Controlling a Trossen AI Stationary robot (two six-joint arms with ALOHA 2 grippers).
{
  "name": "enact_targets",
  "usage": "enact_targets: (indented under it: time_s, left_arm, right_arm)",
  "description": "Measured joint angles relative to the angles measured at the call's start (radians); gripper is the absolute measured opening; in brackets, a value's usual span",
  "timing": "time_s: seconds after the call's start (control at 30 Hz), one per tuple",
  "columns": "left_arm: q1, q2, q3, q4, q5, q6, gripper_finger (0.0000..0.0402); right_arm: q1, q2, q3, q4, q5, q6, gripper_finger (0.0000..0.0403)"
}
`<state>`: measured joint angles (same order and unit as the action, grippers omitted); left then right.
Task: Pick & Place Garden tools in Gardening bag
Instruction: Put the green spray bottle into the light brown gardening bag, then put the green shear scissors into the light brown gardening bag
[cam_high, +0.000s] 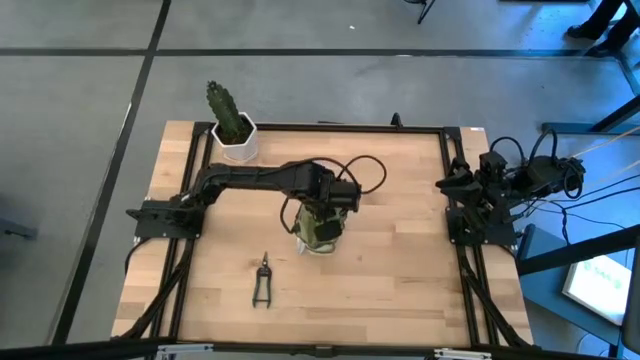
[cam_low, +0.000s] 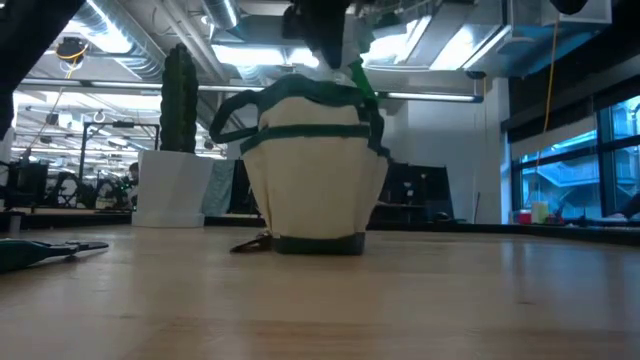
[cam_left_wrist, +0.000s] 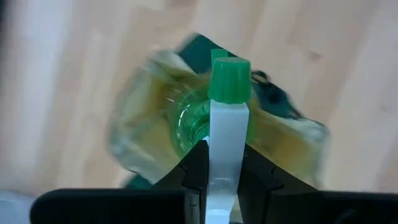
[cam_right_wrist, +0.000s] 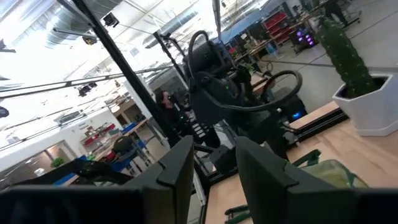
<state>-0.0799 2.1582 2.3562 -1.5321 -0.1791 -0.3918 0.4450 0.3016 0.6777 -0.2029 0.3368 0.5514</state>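
One left gripper grips spray bottle above gardening bag.

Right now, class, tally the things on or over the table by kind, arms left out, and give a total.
Spray bottles: 1, the spray bottle, held by the left gripper over the gardening bag
Pruning shears: 1, the pruning shears
Gardening bags: 1
Potted cacti: 1, the cactus in its white pot
Total: 4
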Motion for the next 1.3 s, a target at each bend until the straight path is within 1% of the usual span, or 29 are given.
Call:
enact_targets:
  time_s: [0.03,0.1,0.47,0.67,0.8,1.0,1.3]
  left_arm:
    - [-0.003,0.000,0.000,0.001,0.025,-0.011,0.0045]
    - [-0.019,0.000,0.000,0.010,0.036,-0.025,0.0045]
    - [-0.107,0.000,0.000,0.019,-0.005,-0.109,0.0045]
    - [-0.108,0.000,0.000,0.023,0.055,-0.111,0.0045]
    - [-0.108,0.000,0.000,0.060,0.077,-0.105,0.0046]
    - [-0.107,0.000,0.000,0.063,0.078,-0.107,0.0086]
    - [-0.113,0.000,0.000,0.063,0.103,-0.066,0.0096]
  right_arm:
    - [0.000,0.000,0.000,-0.001,-0.006,0.003,0.0124]
    - [0.000,0.000,0.000,-0.002,-0.020,0.006,0.0124]
    - [0.000,0.000,0.000,-0.026,-0.026,0.001,0.0124]
    - [0.000,0.000,0.000,-0.025,-0.007,-0.010,0.0124]
    - [0.000,0.000,0.000,-0.025,-0.005,-0.010,0.0124]
    - [0.000,0.000,0.000,-0.025,-0.004,-0.010,0.0124]
    - [0.000,0.000,0.000,-0.025,-0.005,-0.010,0.0124]
